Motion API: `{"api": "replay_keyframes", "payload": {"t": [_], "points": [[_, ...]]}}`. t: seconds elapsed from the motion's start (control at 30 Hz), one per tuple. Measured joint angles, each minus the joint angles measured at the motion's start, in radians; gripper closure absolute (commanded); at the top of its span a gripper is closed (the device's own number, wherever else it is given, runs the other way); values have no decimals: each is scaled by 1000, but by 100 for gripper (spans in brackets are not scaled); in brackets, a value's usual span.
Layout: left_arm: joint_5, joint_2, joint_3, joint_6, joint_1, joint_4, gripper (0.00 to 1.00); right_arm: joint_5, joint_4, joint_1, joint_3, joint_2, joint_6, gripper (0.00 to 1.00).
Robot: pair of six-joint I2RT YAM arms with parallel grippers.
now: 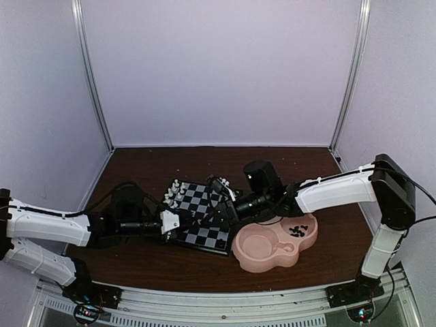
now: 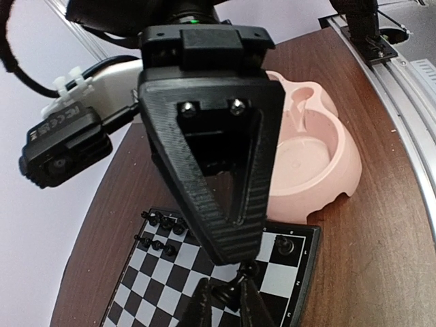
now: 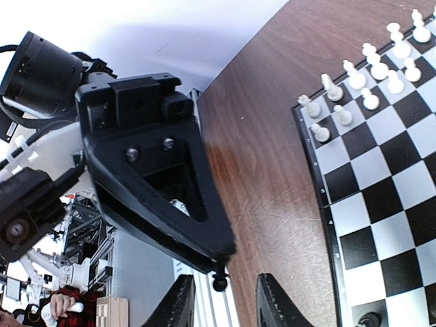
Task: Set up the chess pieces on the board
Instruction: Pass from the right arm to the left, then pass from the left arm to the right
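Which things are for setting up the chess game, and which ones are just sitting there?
For the job:
board
white pieces on it
black pieces on it
spare black pieces in the pink dish
one black piece pinched in the left tool

Just sitting there:
pink dish, which only holds spares
metal rail at the table's near edge

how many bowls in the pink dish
2. In the pink dish, the larger bowl, nearer the board, looks empty; the smaller bowl, farther from it, holds black chess pieces. Neither is hidden.
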Motion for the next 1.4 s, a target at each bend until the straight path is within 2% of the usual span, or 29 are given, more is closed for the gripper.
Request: {"api": "replay_keyframes", "payload": {"t": [0.33, 0.57, 0.63, 0.7, 0.83, 0.93, 1.3, 1.4], "points": [[-47, 0, -23, -107, 0, 113, 100, 44, 175, -7, -60, -1, 83, 66], [-60, 0, -32, -138, 0, 162, 100, 26, 278, -8, -60, 3, 148, 79], [-65, 0, -34, -145, 0, 167, 100, 21, 294, -8, -60, 7, 161, 78], [-72, -1, -39, -150, 0, 176, 100, 18, 303, -8, -60, 10, 174, 72], [-95, -5, -50, -161, 0, 204, 100, 18, 322, -8, -61, 11, 190, 72], [-110, -14, -60, -167, 0, 219, 100, 18, 336, -8, -64, 11, 195, 77], [-121, -18, -71, -183, 0, 254, 100, 19, 350, -8, -67, 11, 213, 84], [-121, -18, -73, -188, 0, 266, 100, 19, 352, -8, -67, 14, 216, 92]]}}
